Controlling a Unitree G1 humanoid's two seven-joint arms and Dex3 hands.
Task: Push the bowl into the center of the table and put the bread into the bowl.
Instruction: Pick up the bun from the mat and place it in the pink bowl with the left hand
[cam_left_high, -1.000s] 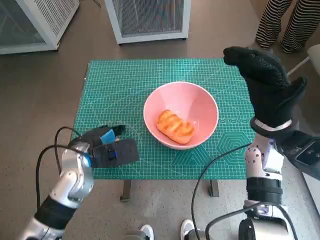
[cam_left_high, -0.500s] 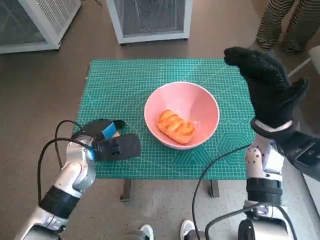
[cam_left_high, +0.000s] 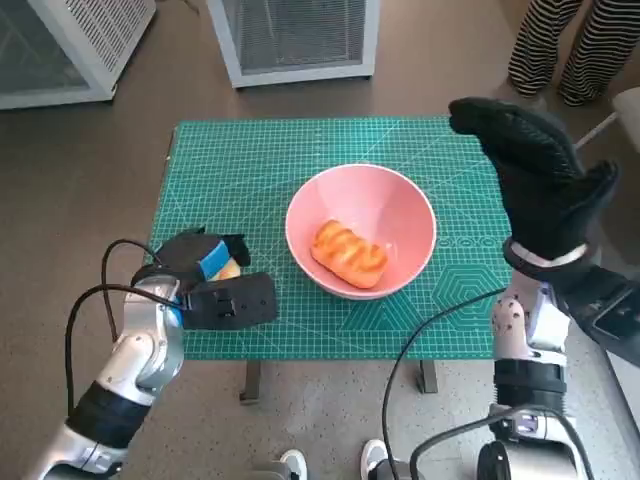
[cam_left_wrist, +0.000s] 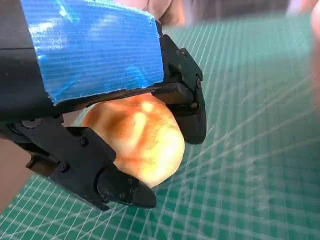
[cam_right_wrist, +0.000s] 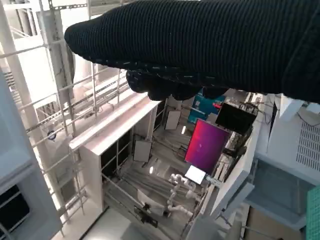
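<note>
On the left part of the green gridded cutting mat (cam_left_high: 250, 170) that covers the counter, my left hand (cam_left_high: 205, 268) grips a small golden-brown bread roll (cam_left_wrist: 142, 137), black fingers (cam_left_wrist: 187, 107) wrapped over it from both sides, as the left wrist view shows plainly; in the head view only a sliver of the roll peeps out beside the blue tape. Over the last second this hand has shifted a little: it first edged towards the bowl, then drew back slightly towards the mat's left side, so it sits at much the same spot as a second ago, low over the mat and well apart from the bowl; the whole picture also wobbles a touch, so some of that may be the camera. The round pink bowl (cam_left_high: 400, 215) stands near the middle of the counter and has not moved; I judge the push done. An orange-glazed bread loaf (cam_left_high: 349, 253) already lies inside it, unchanged. My right hand (cam_left_high: 530, 180), in its black knitted glove, hangs raised above the counter's right edge, holding nothing, fingers bent forward together; it has stayed put. I read this as the grasp just secured; what remains is lifting the roll across and dropping it into the bowl beside the loaf.
</note>
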